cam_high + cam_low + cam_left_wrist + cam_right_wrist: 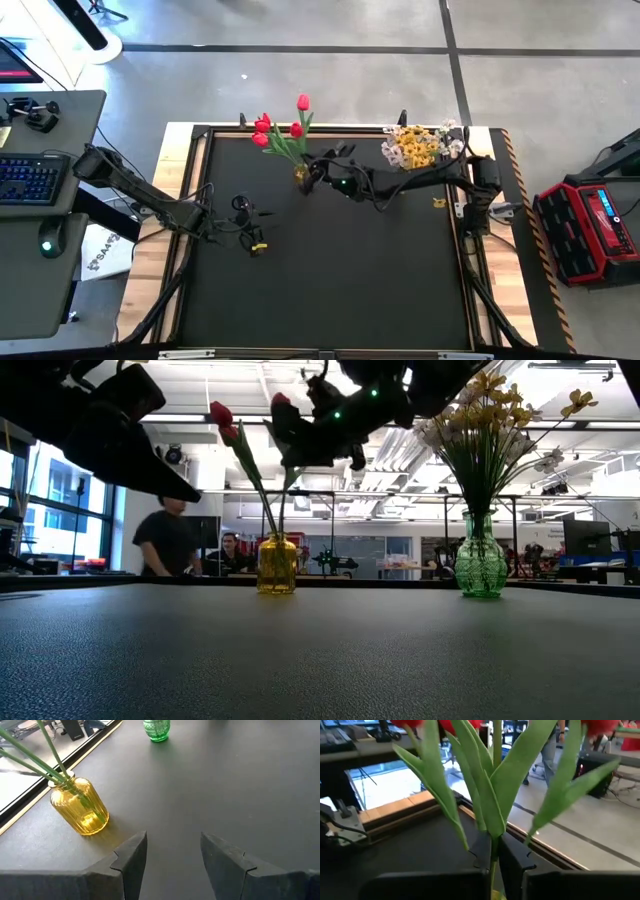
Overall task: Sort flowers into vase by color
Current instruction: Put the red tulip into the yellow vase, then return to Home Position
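A yellow glass vase [302, 177] stands near the table's far edge and holds several red tulips [283, 130]; it also shows in the low view [277, 565]. A green glass vase [481, 565] at the far right holds yellow and white sprays [424, 145]. My right gripper [493, 857] is just above the yellow vase's mouth, shut on a tulip stem. My left gripper [172, 855] is open and empty, above the mat nearer the table's front and left of the yellow vase [80, 807]. My right gripper pinches a red tulip's green stem [493, 845] between its two fingers, low on the stem where the leaves fan out. The fingers [480, 851] come from the table's right and lie across the stem. The stem stands about upright, its lower end over the vase's mouth [497, 895].
A raised wooden frame [180, 190] rims the black mat. A small yellow scrap [438, 203] lies on the mat near the right arm's base. A red case [585, 225] stands off the table's right. People [165, 540] stand in the room behind.
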You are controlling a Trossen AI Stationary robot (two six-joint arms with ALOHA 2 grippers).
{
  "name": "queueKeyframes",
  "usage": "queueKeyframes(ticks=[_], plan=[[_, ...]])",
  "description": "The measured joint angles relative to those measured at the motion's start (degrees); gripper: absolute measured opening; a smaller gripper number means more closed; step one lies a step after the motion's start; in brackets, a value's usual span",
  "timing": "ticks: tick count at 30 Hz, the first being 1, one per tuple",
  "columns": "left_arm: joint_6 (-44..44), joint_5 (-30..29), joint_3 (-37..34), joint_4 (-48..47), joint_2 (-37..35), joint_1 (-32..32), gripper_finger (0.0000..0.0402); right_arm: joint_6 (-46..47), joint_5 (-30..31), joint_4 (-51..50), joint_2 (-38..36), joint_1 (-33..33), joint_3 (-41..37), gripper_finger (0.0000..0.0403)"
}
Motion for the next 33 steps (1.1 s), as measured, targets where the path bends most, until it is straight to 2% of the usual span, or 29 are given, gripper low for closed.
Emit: queueKeyframes(ticks=[4,11,17,21,26,33], plan=[[0.0,0.0,0.0,0.7,0.0,0.0,0.0175,1.2,-0.7,-1.9,0.0,-0.8,0.0,0.0045],[0.0,0.0,0.0,0.8,0.0,0.0,0.0175,-2.0,-1.8,-2.1,0.0,-1.1,0.0,0.0145],[0.0,0.0,0.0,1.0,0.0,0.0,0.0175,-4.2,-2.4,-6.4,-4.0,0.1,0.0,0.0203],[0.0,0.0,0.0,1.1,0.0,0.0,0.0175,-4.3,-2.4,-11.9,-8.6,1.5,0.0,0.0212],[0.0,0.0,0.0,1.4,0.0,0.0,0.0175,-4.8,-3.0,-17.9,-14.3,5.2,0.0,0.0203],[0.0,0.0,0.0,3.0,0.0,0.0,0.0175,-6.4,-5.5,-27.2,-18.7,16.5,0.0,0.0180]])
